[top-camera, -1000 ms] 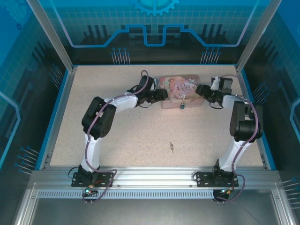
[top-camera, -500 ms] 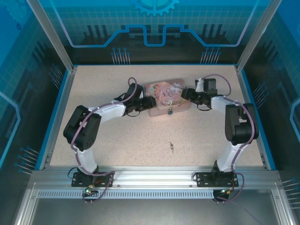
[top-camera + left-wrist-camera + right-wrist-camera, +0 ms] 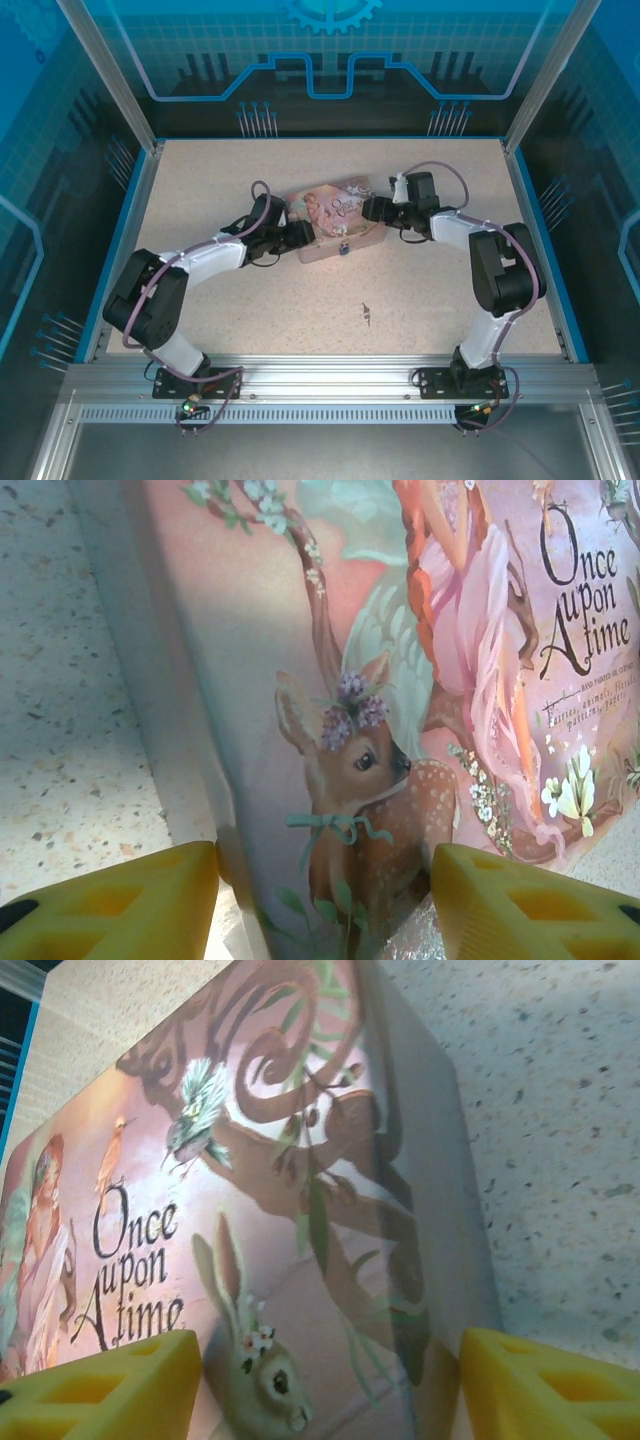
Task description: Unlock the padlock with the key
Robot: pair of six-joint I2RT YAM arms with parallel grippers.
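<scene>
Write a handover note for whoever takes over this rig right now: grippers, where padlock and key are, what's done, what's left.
Left gripper: fingers spread at the pink tin's left end, grip unclear.
Right gripper: likewise at its right end.
Padlock: on the tin's near side.
Key: loose on the table in front of the tin, held by neither gripper.
Done: no unlocking step yet.
Left: pick up key, insert, turn.
</scene>
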